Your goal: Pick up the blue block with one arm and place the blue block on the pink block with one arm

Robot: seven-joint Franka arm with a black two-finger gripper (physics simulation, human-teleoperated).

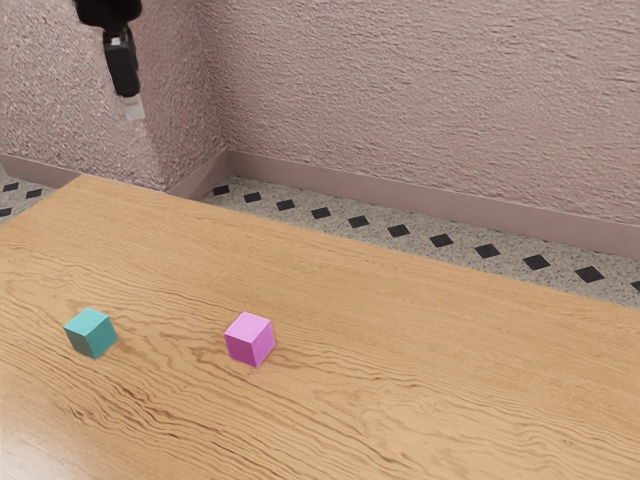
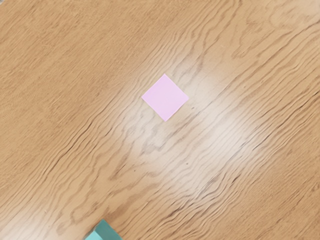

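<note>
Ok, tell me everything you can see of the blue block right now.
The blue block is a teal-blue cube, plain and matte. It sits flat on the wooden table, one vertical edge turned toward the exterior camera. It lies to the exterior view's left of the pink block, apart from it. Only the table touches it; the claw hangs well clear.

The table (image 1: 430, 390) was grained wood with a soft sheen. On it, the pink block (image 1: 250, 338) and blue block (image 1: 91, 332) looked smooth and matt. Behind the table, the wall (image 1: 420, 90) was rough plaster.
</note>
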